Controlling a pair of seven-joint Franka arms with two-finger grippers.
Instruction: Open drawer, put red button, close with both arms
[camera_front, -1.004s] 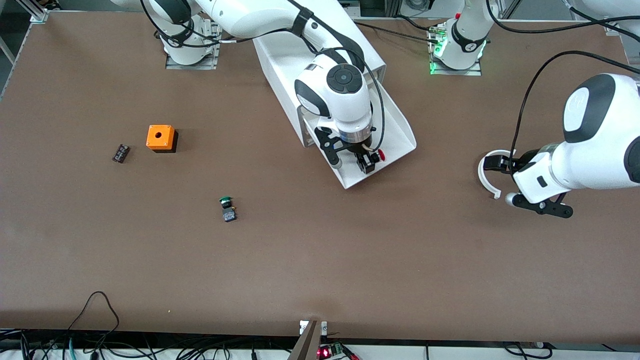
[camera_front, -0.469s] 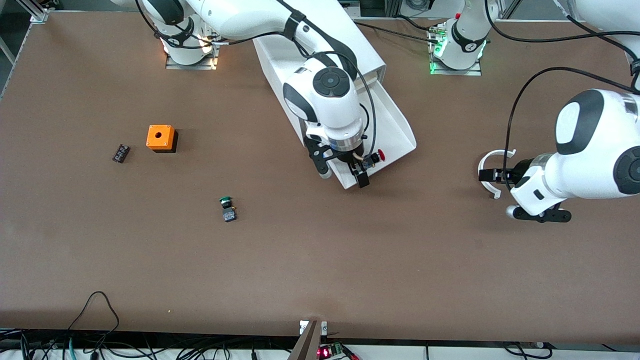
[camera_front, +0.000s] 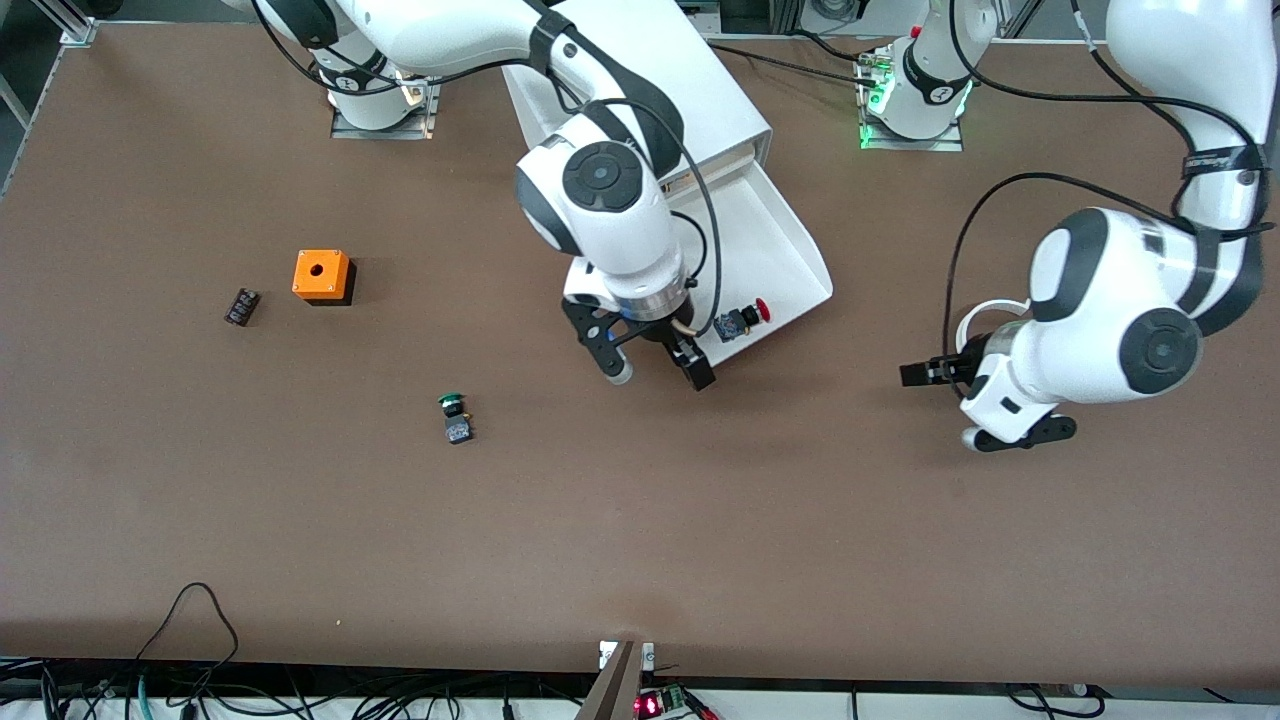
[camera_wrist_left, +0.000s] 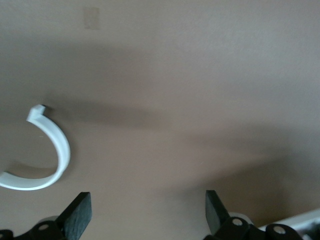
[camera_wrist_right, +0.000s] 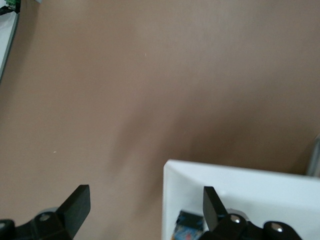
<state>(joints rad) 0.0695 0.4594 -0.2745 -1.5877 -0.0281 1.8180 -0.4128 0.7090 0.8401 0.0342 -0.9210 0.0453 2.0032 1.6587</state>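
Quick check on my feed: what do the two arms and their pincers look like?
Both arms are glossy white rounded shells with black joint bands and round black caps, and black cables loop along them. Each ends in a black two-finger pincer: the right pincer sits under a silver wrist ring, and the left pincer sits on a white wrist block.

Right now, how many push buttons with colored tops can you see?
2. The red button lies in the open drawer. The green button lies on the table, nearer the front camera, toward the right arm's end.
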